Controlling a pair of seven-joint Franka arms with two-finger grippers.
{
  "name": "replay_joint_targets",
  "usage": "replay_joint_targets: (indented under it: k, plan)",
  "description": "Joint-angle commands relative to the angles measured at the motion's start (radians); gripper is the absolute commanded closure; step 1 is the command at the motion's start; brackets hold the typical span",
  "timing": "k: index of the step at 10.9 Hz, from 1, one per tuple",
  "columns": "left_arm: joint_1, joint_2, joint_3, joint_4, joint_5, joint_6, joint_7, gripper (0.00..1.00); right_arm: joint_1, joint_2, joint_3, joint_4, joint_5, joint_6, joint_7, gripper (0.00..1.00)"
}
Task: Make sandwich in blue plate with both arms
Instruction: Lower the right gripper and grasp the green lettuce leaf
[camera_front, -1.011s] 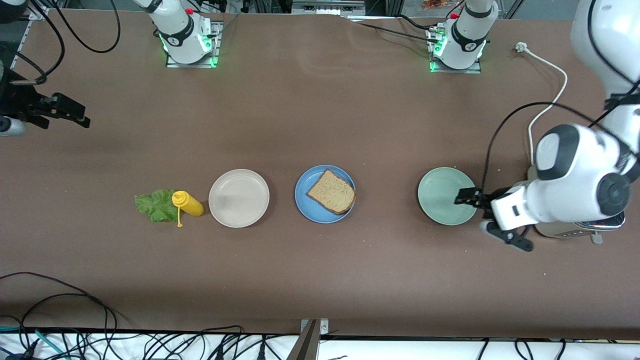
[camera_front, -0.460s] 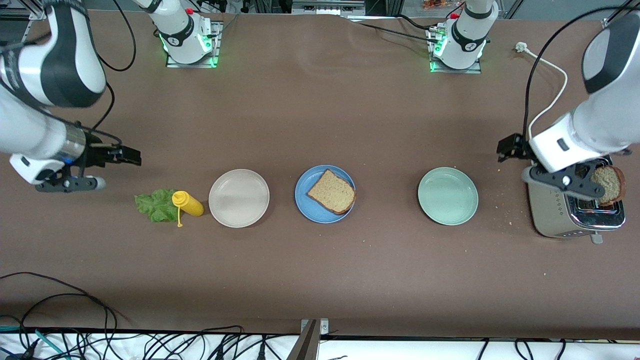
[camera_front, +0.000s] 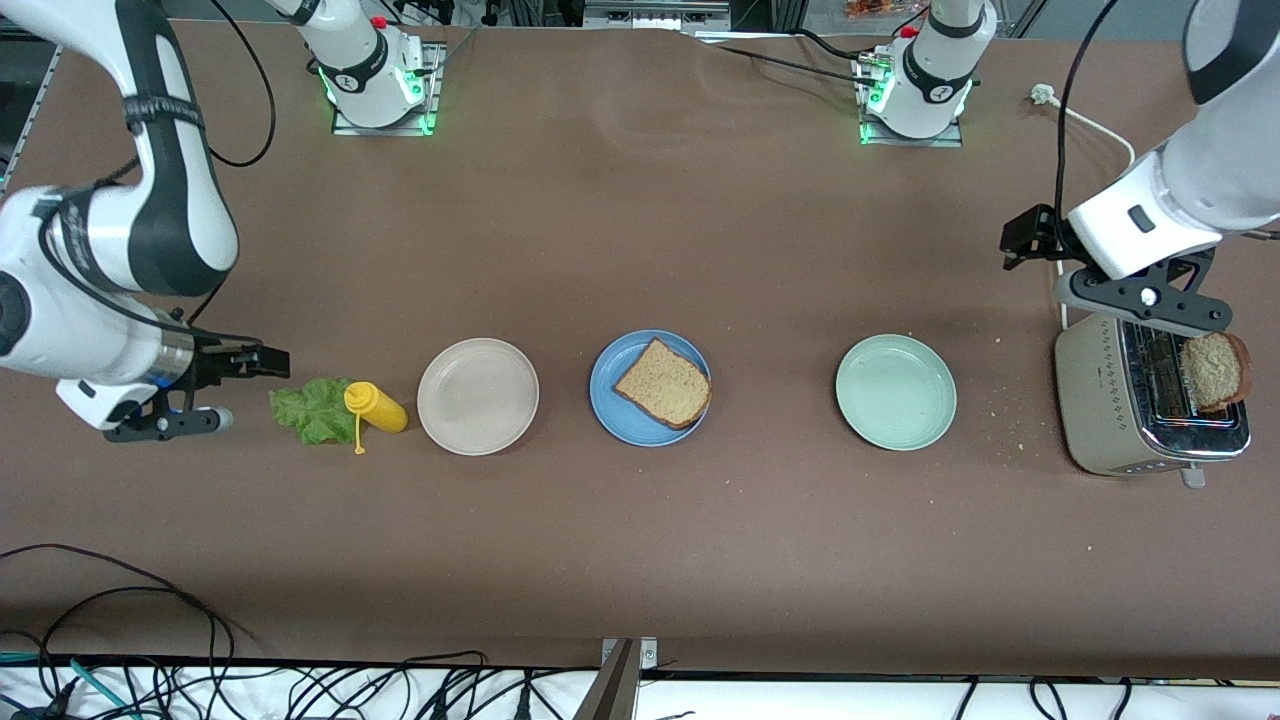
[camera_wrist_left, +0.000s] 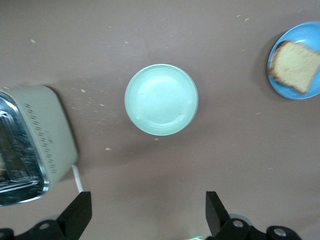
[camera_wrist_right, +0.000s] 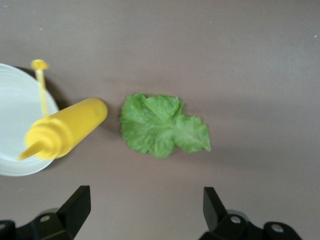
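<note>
Brown counter, one bread slice (camera_front: 663, 383) already on the blue plate (camera_front: 604, 400). Your next piece is the lettuce leaf (camera_front: 311, 409) — it lies flat just beside the right gripper (camera_front: 240, 390), toward the plates, with the yellow bottle (camera_front: 377, 407) close to it. Right jaws stand apart, empty. Left gripper (camera_front: 1115, 276), jaws apart too, hovers over the toaster (camera_front: 1100, 420) holding the second slice (camera_front: 1212, 371).

Brown desk (camera_front: 640, 230) with a row of things set along it.
From the right arm's end: lettuce leaf (camera_front: 308, 409), yellow squeeze bottle (camera_front: 377, 406) standing close to it, beige-white plate (camera_front: 478, 397), blue plate (camera_front: 612, 410), pale green plate (camera_front: 895, 392), toaster (camera_front: 1110, 410); crumbs (camera_front: 1010, 425) lie between the last two.
</note>
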Motion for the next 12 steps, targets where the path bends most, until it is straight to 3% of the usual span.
replay_joint_targets:
  k: [1,3,7,9,10,11,12]
  plan:
    - [-0.218,-0.079,0.329,-0.07,-0.179,0.003,0.011,0.0,-0.041,0.132,0.005,0.019,-0.002,0.166,-0.089,0.0]
    - [-0.264,-0.085,0.334,-0.079,-0.026,0.004,0.01,0.0,-0.046,0.189,0.005,0.007,0.01,0.249,-0.089,0.0]
    - [-0.245,-0.135,0.325,-0.119,-0.029,0.004,0.013,0.0,-0.046,0.293,0.02,0.001,0.048,0.368,-0.089,0.0]
    - [-0.206,-0.159,0.284,-0.148,-0.025,0.006,0.013,0.0,-0.046,0.315,0.037,-0.022,0.05,0.438,-0.089,0.0]
    - [-0.182,-0.159,0.249,-0.147,-0.016,0.009,0.011,0.0,-0.046,0.316,0.039,-0.033,0.05,0.452,-0.089,0.08]
    - [-0.182,-0.165,0.241,-0.148,-0.013,0.021,0.002,0.0,-0.047,0.316,0.039,-0.034,0.05,0.452,-0.1,0.23]
    - [-0.182,-0.165,0.241,-0.15,-0.014,0.023,0.001,0.0,-0.046,0.315,0.039,-0.034,0.05,0.451,-0.138,0.44]
